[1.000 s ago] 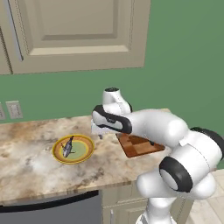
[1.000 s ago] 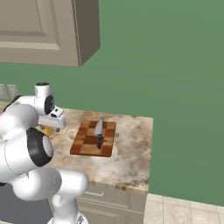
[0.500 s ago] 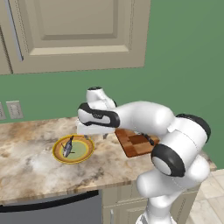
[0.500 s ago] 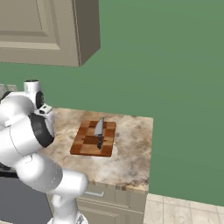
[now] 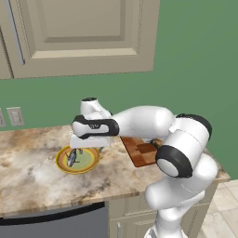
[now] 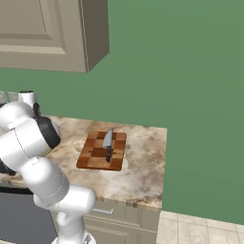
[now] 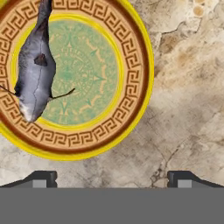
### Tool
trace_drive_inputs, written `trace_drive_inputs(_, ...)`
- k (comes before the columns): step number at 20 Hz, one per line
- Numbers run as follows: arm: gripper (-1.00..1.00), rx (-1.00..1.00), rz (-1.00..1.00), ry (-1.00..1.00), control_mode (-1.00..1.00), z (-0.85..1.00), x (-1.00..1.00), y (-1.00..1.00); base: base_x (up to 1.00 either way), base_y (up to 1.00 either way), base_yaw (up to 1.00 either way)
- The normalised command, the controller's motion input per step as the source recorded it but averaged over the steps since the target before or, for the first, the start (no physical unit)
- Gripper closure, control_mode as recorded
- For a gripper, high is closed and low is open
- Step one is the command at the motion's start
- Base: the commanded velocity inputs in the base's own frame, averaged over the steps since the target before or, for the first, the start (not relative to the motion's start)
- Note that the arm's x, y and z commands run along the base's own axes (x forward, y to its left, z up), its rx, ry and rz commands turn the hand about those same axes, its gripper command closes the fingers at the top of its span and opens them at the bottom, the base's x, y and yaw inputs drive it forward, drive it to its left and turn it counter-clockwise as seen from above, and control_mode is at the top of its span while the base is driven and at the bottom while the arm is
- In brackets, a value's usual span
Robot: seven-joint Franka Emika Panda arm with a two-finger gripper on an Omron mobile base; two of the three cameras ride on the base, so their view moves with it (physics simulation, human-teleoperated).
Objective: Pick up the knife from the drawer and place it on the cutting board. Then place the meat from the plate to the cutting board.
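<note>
Hand view: meat point(image 7: 36, 74) on plate point(image 7: 131, 109) lies beyond the wide-spread, empty end effector point(image 7: 112, 179)

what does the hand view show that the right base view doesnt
Hand view alone: the plate with its yellow-orange rim and patterned band, the meat lying across its left part, and the open gripper hanging above bare counter just off the plate's rim, holding nothing. Right base view alone: the cutting board with the knife lying on it, and the wall cabinet overhead. Both share the marbled counter.
</note>
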Motion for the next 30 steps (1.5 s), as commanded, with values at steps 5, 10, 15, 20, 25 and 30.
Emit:
trace_drive_inputs(5,-1.00,0.01,0.00,0.00,-1.00,0.00,0.00,0.44,0.00,0.00,0.00)
trace_drive_inputs(10,-1.00,0.06,0.00,0.00,-1.00,-0.07,0.00,0.33,0.00,0.00,0.00)
trace_drive_inputs(15,-1.00,0.05,0.00,0.00,-1.00,-0.17,0.20,0.15,0.00,0.00,0.00)
trace_drive_inputs(20,-1.00,0.00,0.01,-0.06,-1.00,-0.08,0.41,0.00,0.00,0.00,0.00)
trace_drive_inputs(25,-1.00,0.00,0.00,-0.06,-1.00,-0.01,0.33,0.07,0.00,0.00,0.00)
trace_drive_inputs(30,-1.00,0.00,0.00,0.00,-1.00,-0.06,0.20,0.17,0.00,0.00,0.00)
